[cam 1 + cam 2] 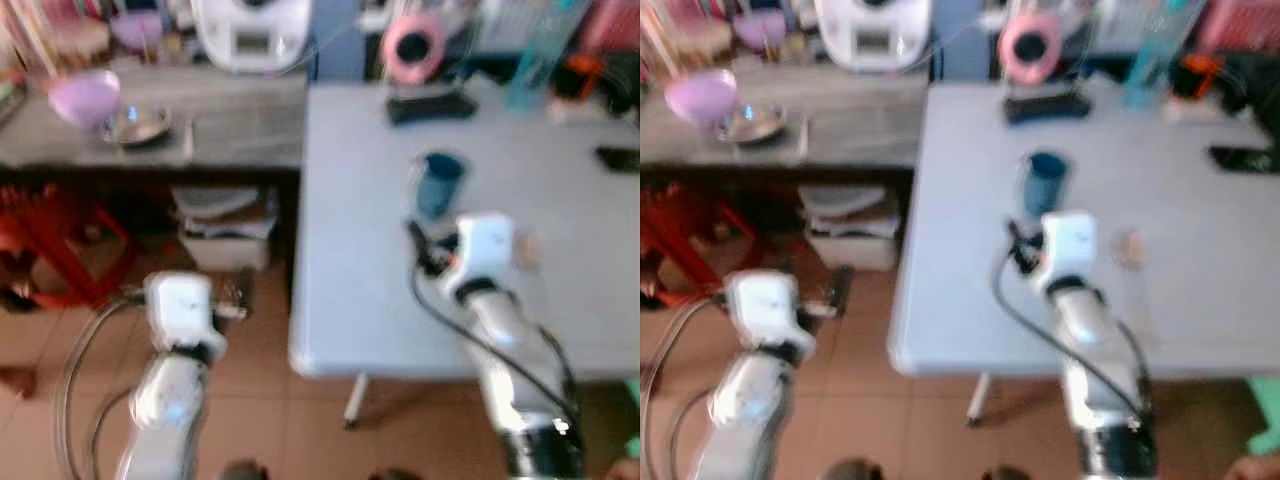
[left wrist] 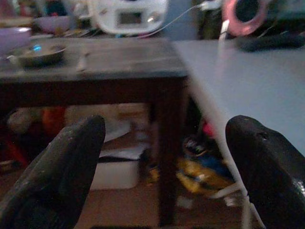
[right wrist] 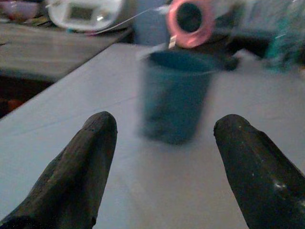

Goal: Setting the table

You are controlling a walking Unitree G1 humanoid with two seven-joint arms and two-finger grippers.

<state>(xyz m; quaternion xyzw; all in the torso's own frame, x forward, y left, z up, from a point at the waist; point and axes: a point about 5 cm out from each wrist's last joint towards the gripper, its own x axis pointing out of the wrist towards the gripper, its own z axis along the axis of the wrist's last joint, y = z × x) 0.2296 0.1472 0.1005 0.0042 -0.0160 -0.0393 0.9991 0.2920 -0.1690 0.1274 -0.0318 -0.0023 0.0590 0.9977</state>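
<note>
**Blue cup on the pale table, right gripper spread before it**

Pale table (image 1: 560, 300): its near edge ran across in front of the robot, its left edge ran back toward the clutter at the rear. The surface around the cup lay broad and bare on the near side and to the right; a small pale item (image 1: 527, 248), too blurred to name, lay just right of the wrist.

Dark wooden side table (image 1: 230, 135): stood against the pale table's left edge, carrying a metal dish (image 1: 135, 125) and a purple bowl (image 1: 85, 97) well to the left. Tiled floor (image 1: 250, 400) lay open below and before it.

Blue cup (image 1: 438, 183): upright on the pale table, inside from the left edge, apart from a pink round object (image 1: 413, 47) at the back.

Right gripper (image 3: 164, 157): over the table, fingers (image 3: 81, 167) spread wide, the cup standing just beyond and between the tips, not touched.

Left gripper (image 2: 167, 162): low off the table's left side above the floor, fingers spread wide, holding nothing, facing the side table's leg (image 2: 167, 152).
</note>
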